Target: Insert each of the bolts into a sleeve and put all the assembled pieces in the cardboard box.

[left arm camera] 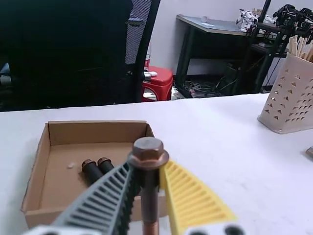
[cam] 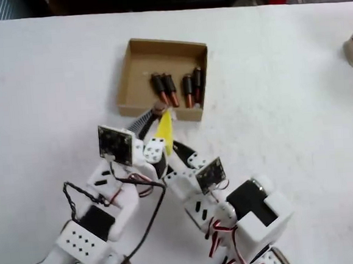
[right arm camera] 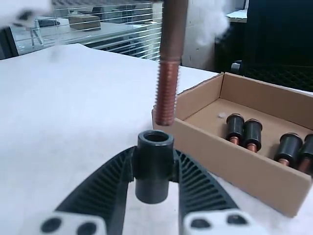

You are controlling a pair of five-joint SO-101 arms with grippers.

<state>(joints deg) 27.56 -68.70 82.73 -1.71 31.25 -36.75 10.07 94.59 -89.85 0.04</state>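
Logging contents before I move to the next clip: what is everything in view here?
table: one, white, under everything
cardboard box: one, brown, open, on the table ahead of the arms
assembled pieces: four, black on copper, lying in the box
bolt: one, copper, upright, just above the sleeve
sleeve: one, black, upright, beside the box's near wall
perforated holder: one, beige, on the table right of the box
chair: one, black, behind the table
left gripper: one, grey and yellow fingers, shut on the bolt
right gripper: one, black fingers, shut on the sleeve
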